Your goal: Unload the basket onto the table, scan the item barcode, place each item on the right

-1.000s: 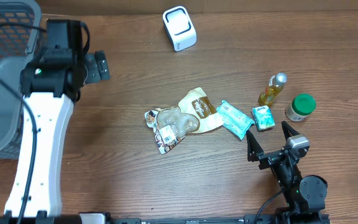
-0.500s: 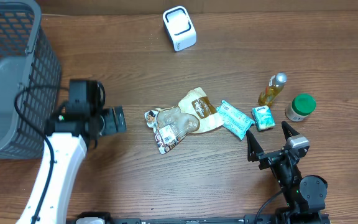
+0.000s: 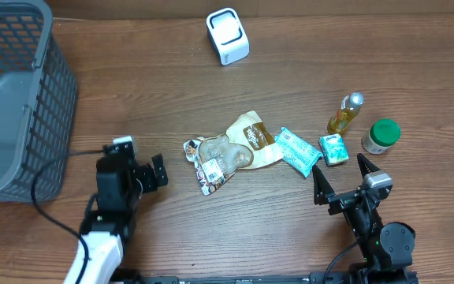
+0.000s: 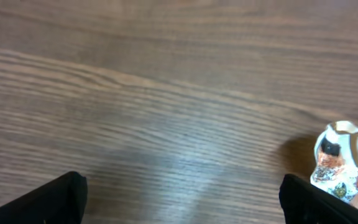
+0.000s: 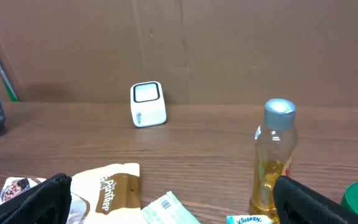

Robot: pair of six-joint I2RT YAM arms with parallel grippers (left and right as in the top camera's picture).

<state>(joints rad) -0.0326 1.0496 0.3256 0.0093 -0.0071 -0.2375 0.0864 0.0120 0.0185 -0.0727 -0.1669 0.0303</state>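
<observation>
Overhead, the left hand is gaping empty just beside the snack packet lying mid-desk. The right hand is gaping empty in front of the tissue packs.

Left wrist: the packet is peeking in at the right edge.

Right wrist: the scanner is standing far back, with a bottle nearer.

Overall light: we see soft, even, fairly bright light falling from above on the counter; nothing is blown out.
Shadows: we find only short, faint ones, under the basket and beside the scanner.
Glare: we note a pale sheen on the wood in the left wrist view and a small highlight on the bottle cap.
Blur: we see the left wrist view soft throughout, with the packet smeared at its right edge.
Sharpness: we find the overhead and right wrist views crisp.
</observation>
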